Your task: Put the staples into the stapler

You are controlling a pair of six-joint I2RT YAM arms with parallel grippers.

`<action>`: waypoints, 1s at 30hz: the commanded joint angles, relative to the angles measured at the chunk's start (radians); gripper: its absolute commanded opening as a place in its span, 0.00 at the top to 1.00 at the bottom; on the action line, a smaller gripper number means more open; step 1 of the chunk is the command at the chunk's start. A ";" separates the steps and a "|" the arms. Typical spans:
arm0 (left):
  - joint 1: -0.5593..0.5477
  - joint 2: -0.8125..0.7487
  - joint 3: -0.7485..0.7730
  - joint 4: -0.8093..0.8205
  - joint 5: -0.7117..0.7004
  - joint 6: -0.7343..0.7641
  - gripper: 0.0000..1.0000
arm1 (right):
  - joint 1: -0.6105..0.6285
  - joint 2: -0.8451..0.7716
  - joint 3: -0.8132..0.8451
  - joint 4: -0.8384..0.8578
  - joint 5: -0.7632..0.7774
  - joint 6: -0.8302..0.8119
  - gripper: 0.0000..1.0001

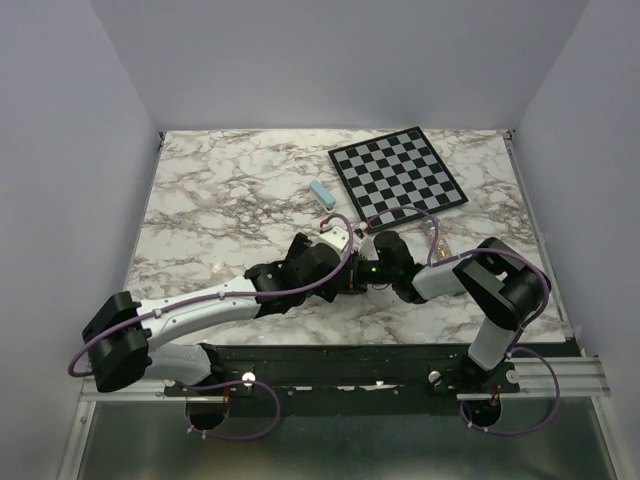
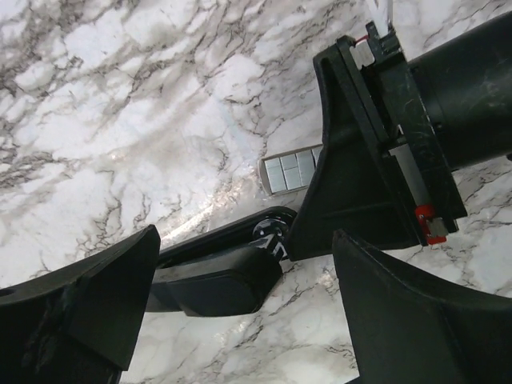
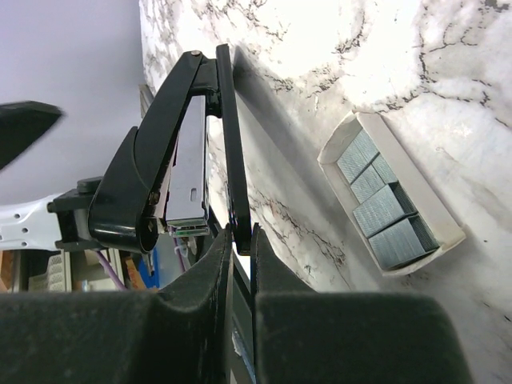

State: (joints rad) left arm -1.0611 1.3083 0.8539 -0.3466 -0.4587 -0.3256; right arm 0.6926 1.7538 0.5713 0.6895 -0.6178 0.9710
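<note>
The black stapler (image 3: 164, 152) stands on edge with its hinged top arm swung apart from the thin base (image 3: 230, 136); the silver magazine (image 3: 186, 172) shows between them. My right gripper (image 3: 242, 234) is shut on the end of that base. Grey staples (image 3: 384, 210) lie as several strips in a small cream box (image 3: 448, 232) on the marble, right of the stapler. In the left wrist view my left gripper (image 2: 244, 248) is open wide, its fingers (image 2: 104, 296) either side of the stapler's black body (image 2: 216, 276), not pinching it. The staples box (image 2: 290, 170) lies just beyond.
A black-and-white chequered board (image 1: 397, 178) lies at the back right. A small pale blue block (image 1: 321, 193) sits left of it. A clear tube (image 1: 437, 240) lies by the right arm's wrist (image 1: 440, 278). Both arms crowd the table's middle front (image 1: 350, 265).
</note>
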 commanded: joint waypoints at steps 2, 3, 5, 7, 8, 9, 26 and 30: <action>0.027 -0.164 -0.050 0.035 0.049 0.186 0.01 | 0.001 -0.004 0.022 -0.080 0.030 -0.005 0.97; 0.030 -0.184 -0.061 0.034 0.078 0.213 0.01 | 0.001 -0.002 0.024 -0.084 0.027 -0.006 0.97; 0.039 -0.236 -0.070 0.024 0.112 0.313 0.02 | -0.001 0.000 0.029 -0.087 0.026 -0.008 0.97; 0.047 -0.274 -0.081 0.012 0.185 0.393 0.02 | -0.001 0.003 0.030 -0.088 0.026 -0.008 0.97; 0.050 -0.285 -0.084 -0.009 0.213 0.483 0.02 | -0.001 0.001 0.033 -0.090 0.023 -0.008 0.96; 0.050 -0.294 -0.096 -0.020 0.232 0.528 0.02 | -0.001 0.001 0.033 -0.090 0.021 -0.009 0.97; 0.147 -0.170 -0.124 -0.082 0.422 0.884 0.12 | -0.001 0.000 0.042 -0.100 0.009 -0.026 0.96; 0.156 -0.126 -0.112 -0.075 0.446 0.893 0.20 | -0.001 0.004 0.045 -0.100 0.004 -0.029 0.96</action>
State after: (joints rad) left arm -0.9150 1.1492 0.7433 -0.4465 -0.0746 0.5201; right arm 0.6926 1.7538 0.5995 0.6323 -0.6189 0.9665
